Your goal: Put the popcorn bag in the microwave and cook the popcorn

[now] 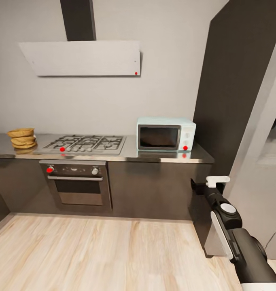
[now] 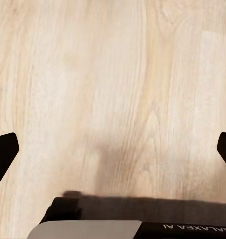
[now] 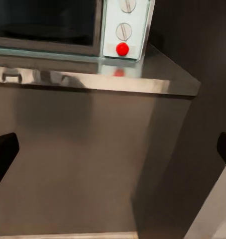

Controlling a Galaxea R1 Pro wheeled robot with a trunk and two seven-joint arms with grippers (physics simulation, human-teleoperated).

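Note:
The popcorn bag [image 1: 21, 138], a tan ringed sack, stands at the far left of the steel countertop [image 1: 162, 155]. The pale-blue microwave [image 1: 166, 134] sits at the countertop's right end with its dark door closed. Its white knob panel and red light [image 3: 122, 48] face my right gripper [image 3: 113, 154], which is open and empty. That gripper [image 1: 200, 186] hovers below the counter's right end, in front of the dark cabinet. My left gripper [image 2: 113, 154] is open over the wood floor [image 2: 113, 89], holding nothing. The popcorn bag is visible.
A gas hob [image 1: 86, 143] with an oven [image 1: 77, 184] beneath lies between bag and microwave. A range hood [image 1: 81, 58] hangs above. A tall dark cabinet [image 1: 239, 81] and a grey fridge [image 1: 267, 161] stand on the right. Light wood floor [image 1: 93, 254] spreads before the cabinets.

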